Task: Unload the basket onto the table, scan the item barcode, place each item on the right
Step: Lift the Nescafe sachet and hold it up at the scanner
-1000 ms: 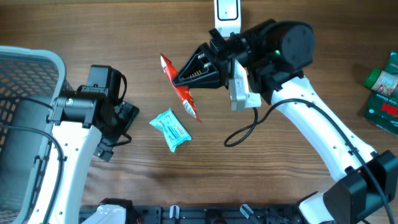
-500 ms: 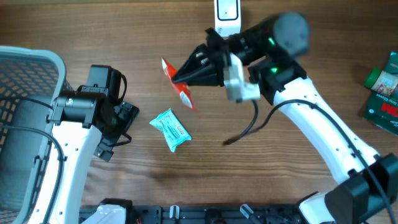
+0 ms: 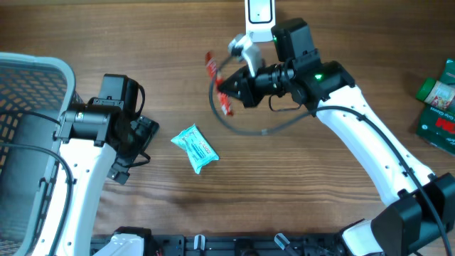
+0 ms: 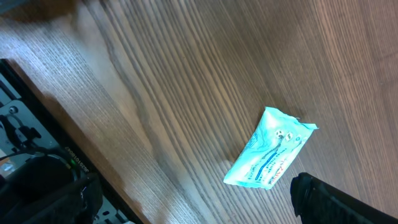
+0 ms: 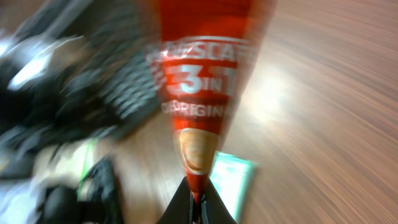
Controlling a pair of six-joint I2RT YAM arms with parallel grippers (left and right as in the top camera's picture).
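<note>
My right gripper (image 3: 229,90) is shut on a red sachet (image 3: 226,107), the item, and holds it in the air left of centre at the back. In the right wrist view the sachet (image 5: 202,81) stands up from the pinched fingertips of that gripper (image 5: 198,204), blurred, with white lettering showing. I see no barcode on it. A white scanner (image 3: 258,14) stands at the table's far edge, just right of the sachet. My left gripper (image 3: 147,141) hovers open at the left, nothing between its fingers (image 4: 336,202).
A teal packet (image 3: 195,147) lies on the wood between the arms, and in the left wrist view that teal packet (image 4: 270,149) is just ahead of the open jaws. A grey basket (image 3: 43,67) fills the left edge. Green packages (image 3: 439,99) sit at the far right.
My right arm has turned its wrist and carried the red sachet down and right, closer to the white scanner. The left arm and the teal packet have not moved.
</note>
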